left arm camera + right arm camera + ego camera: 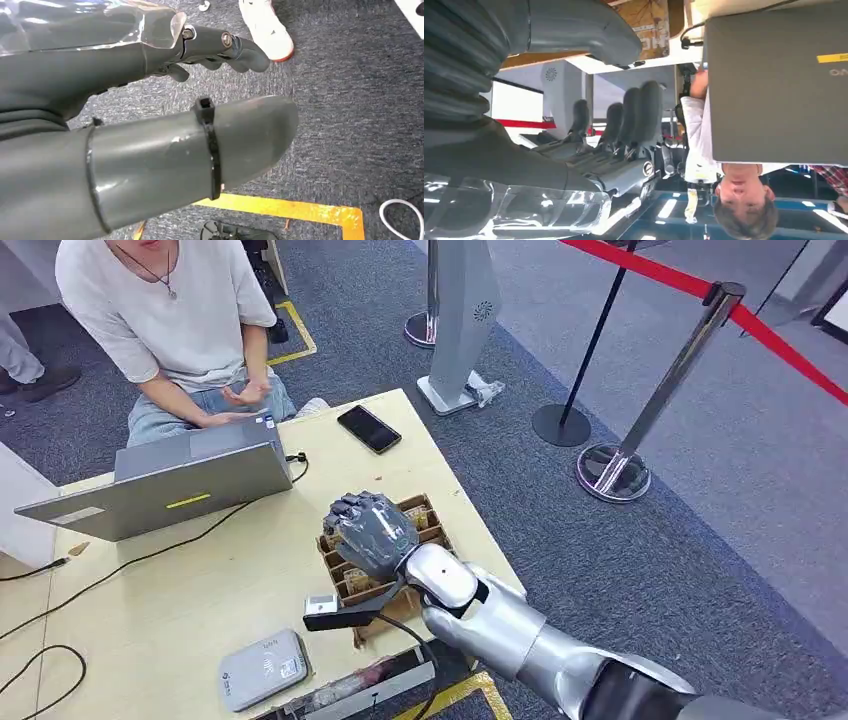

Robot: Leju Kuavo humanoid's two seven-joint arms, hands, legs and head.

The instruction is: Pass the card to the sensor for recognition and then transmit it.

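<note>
Directly above the card holder (385, 550) (cards hidden), right robot hand (370, 530), open-fingered.

We see right arm (520, 635): silver shell, glossy, rounded wrist joint, black cable alongside. Right robot hand (368, 530): dark grey, ribbed cover. Left robot hand (150, 125): thick grey thumb w/ black zip tie, screws, clear plastic cover.

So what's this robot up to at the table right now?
The robot's right hand is over a brown cardboard box with compartments on the wooden table, apparently reaching for a card; no card is visible in it. A grey card reader lies nearer the robot. Across the table a person sits behind a laptop. The left hand hangs above the carpet, holding nothing.
</note>
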